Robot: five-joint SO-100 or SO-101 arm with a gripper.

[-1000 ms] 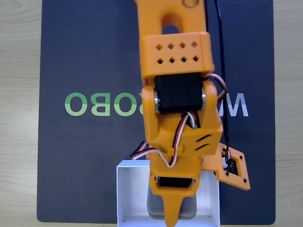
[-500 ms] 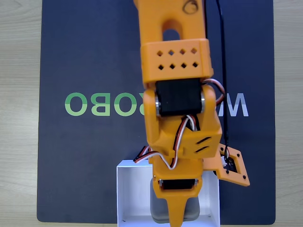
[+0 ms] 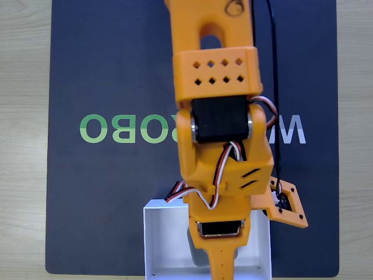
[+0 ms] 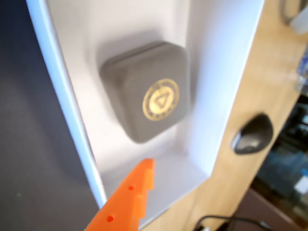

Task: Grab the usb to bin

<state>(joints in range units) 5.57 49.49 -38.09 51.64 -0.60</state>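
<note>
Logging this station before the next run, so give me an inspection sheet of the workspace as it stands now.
Surface: dark mat with green and white lettering, on a light wooden table.
Job's things: usb lies flat inside the bin, emblem up.
Clutter: dark rounded object on the table beyond the bin.
Gripper: orange gripper above the bin; one finger shows in the wrist view, clear of the usb; open or shut cannot be told.
Cables: black cable along the arm; servo wires at the wrist.
Surroundings: blurred, unclear.
</note>
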